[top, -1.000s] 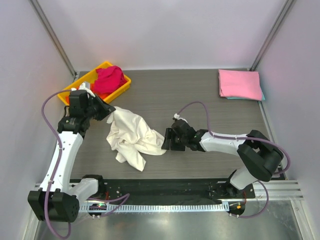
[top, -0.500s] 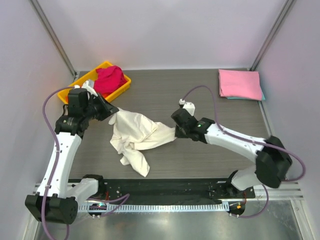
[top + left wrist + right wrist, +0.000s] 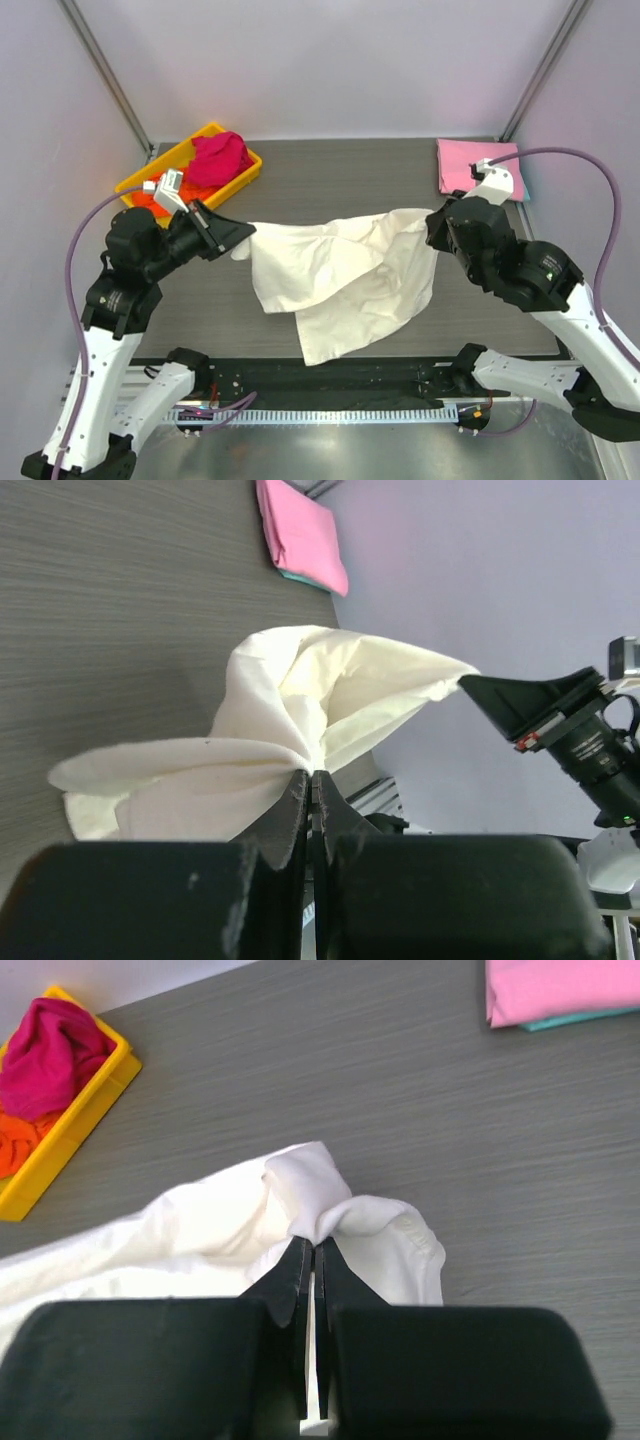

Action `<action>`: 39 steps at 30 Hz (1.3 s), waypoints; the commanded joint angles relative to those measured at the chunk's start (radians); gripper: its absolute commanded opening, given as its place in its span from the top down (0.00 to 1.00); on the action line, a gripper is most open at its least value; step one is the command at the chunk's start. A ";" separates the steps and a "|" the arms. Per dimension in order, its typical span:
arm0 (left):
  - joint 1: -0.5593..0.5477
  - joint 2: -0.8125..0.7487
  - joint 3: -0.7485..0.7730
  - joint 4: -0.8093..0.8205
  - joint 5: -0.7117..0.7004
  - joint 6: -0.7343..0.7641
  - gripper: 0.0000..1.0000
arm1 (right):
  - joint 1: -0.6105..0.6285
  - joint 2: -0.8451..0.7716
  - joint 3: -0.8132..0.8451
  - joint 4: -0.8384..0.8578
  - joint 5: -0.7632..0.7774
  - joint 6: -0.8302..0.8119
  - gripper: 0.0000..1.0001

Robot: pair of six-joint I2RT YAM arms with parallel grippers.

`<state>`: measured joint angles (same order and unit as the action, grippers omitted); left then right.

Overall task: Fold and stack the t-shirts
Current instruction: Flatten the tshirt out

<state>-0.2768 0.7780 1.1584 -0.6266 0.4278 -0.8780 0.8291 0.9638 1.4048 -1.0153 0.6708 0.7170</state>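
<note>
A cream-white t-shirt (image 3: 340, 275) hangs stretched in the air between both arms over the middle of the table. My left gripper (image 3: 243, 231) is shut on its left end, the cloth (image 3: 270, 740) bunching at the fingertips. My right gripper (image 3: 430, 225) is shut on its right end, a fold of the shirt (image 3: 320, 1210) pinched between the jaws. The shirt's lower part droops toward the near edge. A folded pink t-shirt (image 3: 479, 167) lies on a teal one (image 3: 570, 1020) at the back right. A magenta t-shirt (image 3: 219, 158) and an orange one (image 3: 18, 1145) sit in the yellow tray (image 3: 245, 172).
The yellow tray stands at the back left corner. Grey walls and metal posts close in the table on three sides. A black rail (image 3: 330, 375) with the arm bases runs along the near edge.
Both arms have risen and drawn apart, lifting the cream-white shirt off the table and spreading it wide. The right gripper closed on the shirt's edge and swung far right.
</note>
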 commanded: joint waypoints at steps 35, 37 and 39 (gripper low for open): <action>0.016 0.374 0.144 0.036 -0.061 0.089 1.00 | -0.404 0.390 0.482 0.245 -0.189 -0.473 0.99; 0.014 0.356 0.088 -0.017 -0.104 0.155 1.00 | -0.404 0.287 0.316 0.230 -0.304 -0.392 0.99; 0.014 0.371 0.029 -0.092 -0.144 0.218 1.00 | -0.406 0.145 0.063 0.218 -0.373 -0.328 0.99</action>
<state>-0.2661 1.1313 1.2472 -0.5919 0.3264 -0.7650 0.4217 1.2160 1.7016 -0.7094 0.4480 0.2623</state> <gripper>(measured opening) 0.005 0.039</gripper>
